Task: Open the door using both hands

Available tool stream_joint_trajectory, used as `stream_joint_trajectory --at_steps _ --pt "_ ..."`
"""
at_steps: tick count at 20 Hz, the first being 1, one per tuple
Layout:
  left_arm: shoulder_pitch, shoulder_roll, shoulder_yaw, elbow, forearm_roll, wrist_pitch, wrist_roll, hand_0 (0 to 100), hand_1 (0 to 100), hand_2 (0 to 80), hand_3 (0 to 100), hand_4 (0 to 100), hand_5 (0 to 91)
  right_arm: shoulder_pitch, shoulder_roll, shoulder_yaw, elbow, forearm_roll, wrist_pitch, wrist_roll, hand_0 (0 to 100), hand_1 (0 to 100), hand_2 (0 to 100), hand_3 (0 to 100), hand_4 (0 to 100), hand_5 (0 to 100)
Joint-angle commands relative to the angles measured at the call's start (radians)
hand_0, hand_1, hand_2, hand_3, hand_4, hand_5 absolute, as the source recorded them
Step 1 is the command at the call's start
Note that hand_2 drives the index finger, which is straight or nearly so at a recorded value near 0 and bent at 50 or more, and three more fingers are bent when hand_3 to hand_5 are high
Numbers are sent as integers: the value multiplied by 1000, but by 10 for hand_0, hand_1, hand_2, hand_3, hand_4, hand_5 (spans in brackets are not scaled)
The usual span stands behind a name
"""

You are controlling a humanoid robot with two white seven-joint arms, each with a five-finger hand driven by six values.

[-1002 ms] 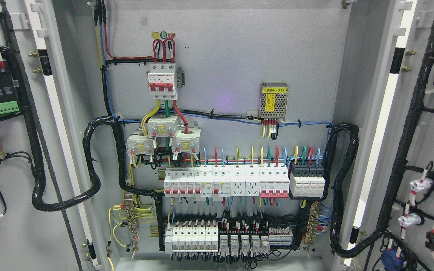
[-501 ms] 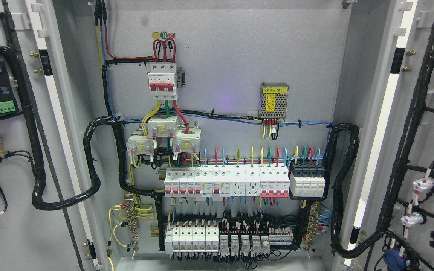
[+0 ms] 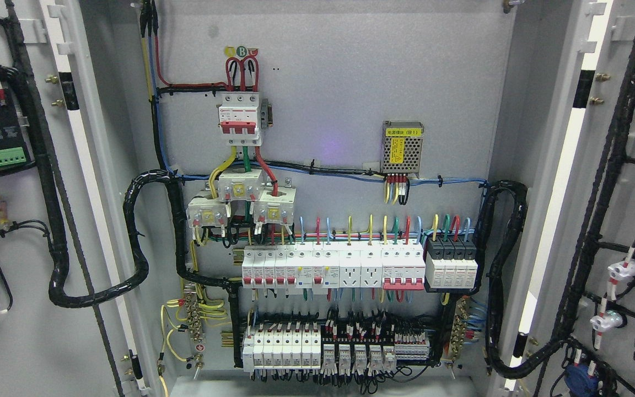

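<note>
Two doors stand swung wide, the left door (image 3: 20, 220) and right door (image 3: 626, 193) flanking one cabinet (image 3: 339, 82) with two breaker rows; neither hand shows, so their state is unknown.

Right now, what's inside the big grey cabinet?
Inside the cabinet: white breakers, coloured wires, a small metal power box. What is behind the back panel stays hidden.

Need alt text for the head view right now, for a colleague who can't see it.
Both cabinet doors, left door and right door, stand wide open, exposing the back panel with rows of breakers and bundled wiring. Neither robot hand is in view.
</note>
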Motion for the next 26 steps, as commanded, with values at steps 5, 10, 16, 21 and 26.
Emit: stream_joint_trajectory --at_steps 5,10,16,21,26 --pt "117 -41 -70 -248 -6 -169 0 0 0 0 0 0 0 12 4 -28 8 -2 -3 0 386 0 0 0 0 0" --pt "223 -60 -96 -367 -13 -170 0 0 0 0 0 0 0 24 2 -16 -4 -2 -9 0 386 0 0 0 0 0" --pt "292 -79 -153 -443 -64 -172 0 0 0 0 0 0 0 30 -4 34 -52 -8 -20 5 386 0 0 0 0 0" --pt "331 -111 -205 -456 -135 -172 0 0 0 0 0 0 0 30 -22 83 -62 -8 -50 6 386 0 0 0 0 0" --pt "378 -194 -257 -499 -237 -169 0 0 0 0 0 0 0 29 -53 177 -62 -7 -56 8 386 0 0 0 0 0"
